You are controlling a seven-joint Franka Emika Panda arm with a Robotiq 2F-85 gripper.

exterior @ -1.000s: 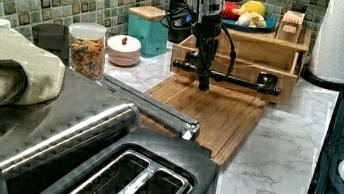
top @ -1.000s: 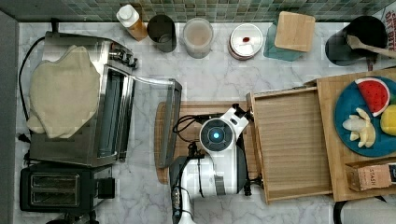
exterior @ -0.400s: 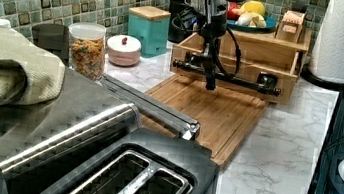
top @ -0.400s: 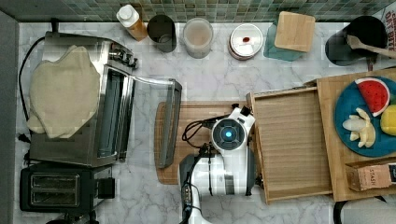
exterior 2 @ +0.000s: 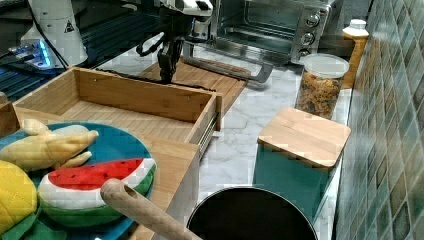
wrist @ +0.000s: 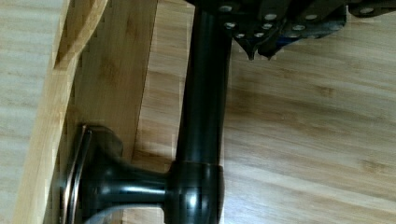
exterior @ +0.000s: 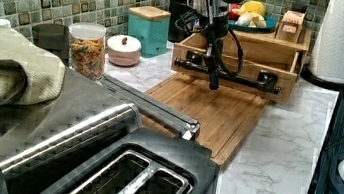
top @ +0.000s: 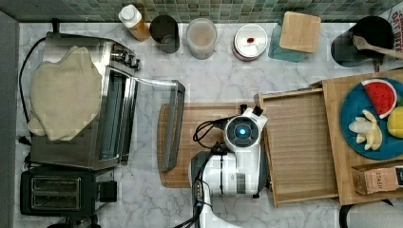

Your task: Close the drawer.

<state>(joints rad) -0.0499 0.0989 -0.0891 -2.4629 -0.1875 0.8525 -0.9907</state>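
One drawer (top: 299,142) stands pulled out, its one black handle (exterior: 228,75) beside one end effector (exterior: 213,82), grip unclear.

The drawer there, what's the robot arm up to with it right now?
The drawer is pulled well out of its wooden box. The arm's gripper hangs at the drawer's black bar handle, over the cutting board, in place to push it in. The drawer is not closed yet.

Tea box (top: 379,179), at the top view's right: I read "STASH" on its brown side.
Other labels: I read none.
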